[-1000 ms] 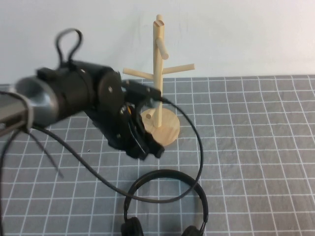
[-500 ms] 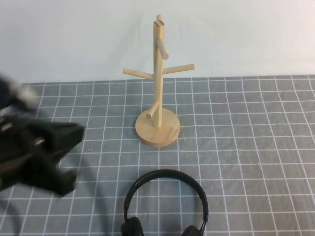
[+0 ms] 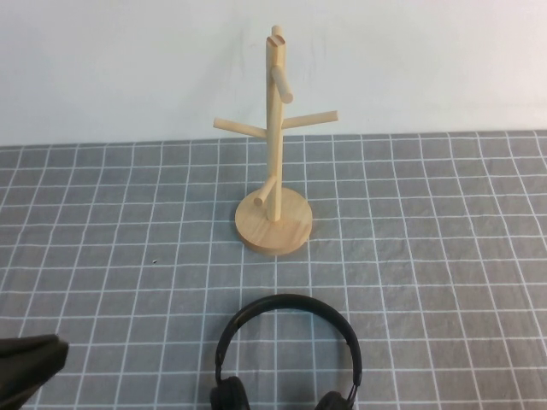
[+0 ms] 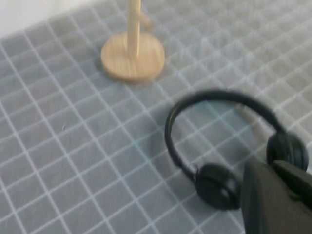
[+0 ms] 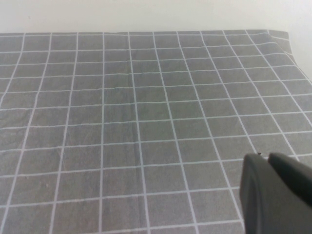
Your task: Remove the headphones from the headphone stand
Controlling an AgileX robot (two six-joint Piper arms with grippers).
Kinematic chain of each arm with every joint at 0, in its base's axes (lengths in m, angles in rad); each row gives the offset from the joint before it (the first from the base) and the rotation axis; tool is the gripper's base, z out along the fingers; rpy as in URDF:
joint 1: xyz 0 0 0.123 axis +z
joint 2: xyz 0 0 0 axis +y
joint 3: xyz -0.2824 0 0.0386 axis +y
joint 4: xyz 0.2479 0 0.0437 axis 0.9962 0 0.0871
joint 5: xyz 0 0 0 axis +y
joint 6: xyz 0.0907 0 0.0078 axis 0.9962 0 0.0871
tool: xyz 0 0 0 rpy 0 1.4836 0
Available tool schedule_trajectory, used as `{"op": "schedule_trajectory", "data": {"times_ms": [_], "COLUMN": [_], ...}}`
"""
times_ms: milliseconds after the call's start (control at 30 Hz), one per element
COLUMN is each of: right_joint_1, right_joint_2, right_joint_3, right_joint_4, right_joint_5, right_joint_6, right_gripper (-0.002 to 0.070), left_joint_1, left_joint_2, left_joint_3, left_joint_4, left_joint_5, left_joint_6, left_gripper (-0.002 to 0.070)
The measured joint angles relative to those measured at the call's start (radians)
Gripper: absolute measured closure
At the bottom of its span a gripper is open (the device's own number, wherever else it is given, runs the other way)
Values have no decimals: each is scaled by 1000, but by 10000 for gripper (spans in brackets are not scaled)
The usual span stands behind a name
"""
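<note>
Headphones [image 3: 286, 354] flat on mat, off stand [image 3: 274, 154]; left hand [image 3: 26, 367] near; right hand [image 5: 275, 195] apart

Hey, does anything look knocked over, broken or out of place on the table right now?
Nothing stands out. The headphone stand is upright, and the headphones lie flat on the checked mat in front of it, intact. The left gripper sits at the near left edge; the right gripper is over bare mat.

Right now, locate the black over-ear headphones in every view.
High view: black over-ear headphones at bottom centre, flat on the grey grid mat.
Left wrist view: lower right, beside the left gripper.
Right wrist view: absent; only mat and right gripper.
Shared landmark: light wooden stand.
</note>
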Motion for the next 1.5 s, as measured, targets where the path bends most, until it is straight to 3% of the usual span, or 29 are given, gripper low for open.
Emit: {"op": "schedule_trajectory", "data": {"times_ms": [133, 367, 600, 700, 800, 900, 1000, 1100, 1367, 1500], "right_joint_1": [0, 0, 0, 0, 0, 0, 0, 0, 0, 0], "right_joint_2": [0, 0, 0, 0, 0, 0, 0, 0, 0, 0], "right_joint_3": [0, 0, 0, 0, 0, 0, 0, 0, 0, 0], "right_joint_4": [0, 0, 0, 0, 0, 0, 0, 0, 0, 0], "right_joint_5": [0, 0, 0, 0, 0, 0, 0, 0, 0, 0], "right_joint_6": [0, 0, 0, 0, 0, 0, 0, 0, 0, 0], "right_gripper": [685, 685, 685, 685, 685, 685, 685, 685, 685, 685], "left_joint_1": [0, 0, 8, 69, 180, 295, 399, 474, 502, 505], "left_joint_2": [0, 0, -15, -52, -115, -205, -313, -413, -501, -502], "left_joint_3": [0, 32, 293, 446, 582, 674, 713, 718, 718, 716], "left_joint_4": [15, 58, 129, 47, -9, -27, -34, -34, -25, -19], "left_joint_5": [32, -119, -530, -755, -974, -1071, -1063, -942, -543, -494], "left_joint_6": [-1, 14, -134, -95, -75, -71, -73, -77, -82, -82], "left_gripper": [678, 678, 678, 678, 678, 678, 678, 678, 678, 678]}}
